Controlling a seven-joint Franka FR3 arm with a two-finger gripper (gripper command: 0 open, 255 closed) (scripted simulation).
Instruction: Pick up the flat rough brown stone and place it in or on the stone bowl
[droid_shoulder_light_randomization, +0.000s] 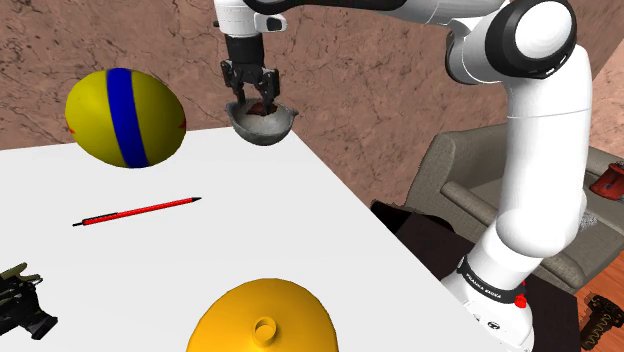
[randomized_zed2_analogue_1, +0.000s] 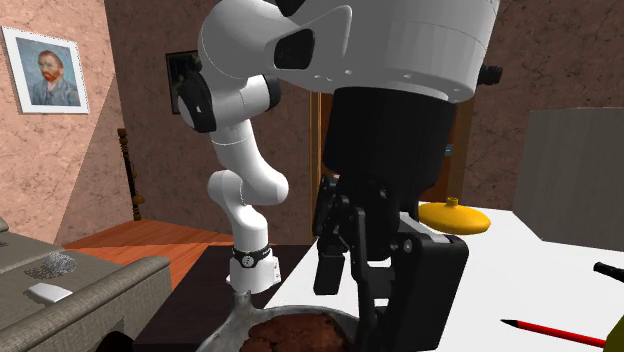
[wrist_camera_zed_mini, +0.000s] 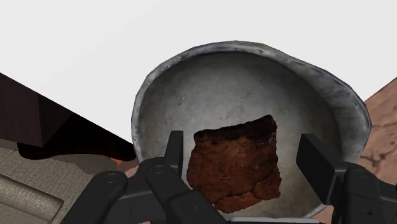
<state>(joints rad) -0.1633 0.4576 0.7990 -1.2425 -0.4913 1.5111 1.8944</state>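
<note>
Nearest in the shoulder view, a yellow domed object (droid_shoulder_light_randomization: 265, 315) with a small knob sits at the front of the white surface (droid_shoulder_light_randomization: 300, 220). Beyond it lies a red pen (droid_shoulder_light_randomization: 135, 211), then a yellow ball with a blue band (droid_shoulder_light_randomization: 125, 117).

At the far edge of the surface rests the grey stone bowl (wrist_camera_zed_mini: 210, 83). The flat, rough reddish-brown stone (wrist_camera_zed_mini: 236, 165) lies inside it, against the inner wall.

The claw (wrist_camera_zed_mini: 243, 141) hangs directly over the bowl. Its fingers are spread to either side of the stone, and a clear gap shows at one finger. It grips nothing.

Handling, as a judgement:
- The stone looks rigid and dense for its size.
- Its coarse faces should give good friction against the pads.
- Grasp it across two opposing edges, with the flat face level.
- The bowl has a rounded base and may rock if nudged.

Placement appears complete.
</note>
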